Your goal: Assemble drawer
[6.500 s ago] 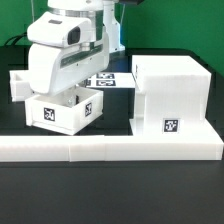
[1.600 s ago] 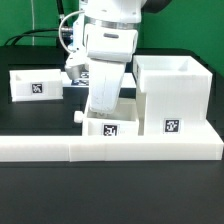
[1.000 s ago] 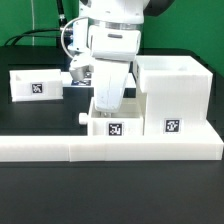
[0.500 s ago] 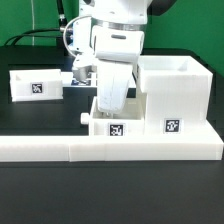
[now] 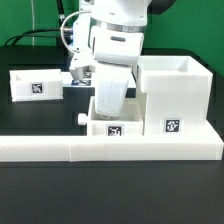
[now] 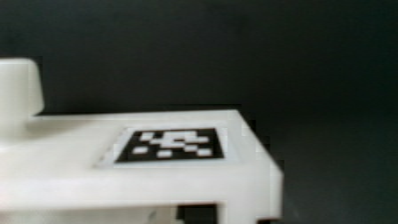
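Observation:
A small knobbed tray with a tag stands just behind the long low wall, close beside the large cube-like housing. Its knob points to the exterior view's left. My gripper reaches down into this tray from above. Its fingertips are hidden by the hand and the tray wall, and the tray has been moving with it. The wrist view shows the tray's white top, its tag and its knob. The second small tray sits at the far left.
The long low white L-shaped wall runs along the front, with the held tray and the housing against it. The black table lies in front of the wall. Cables hang behind the arm at the back.
Since 6.5 s ago the tray has travelled with my gripper from the left to beside the housing. In the last second it barely moved.

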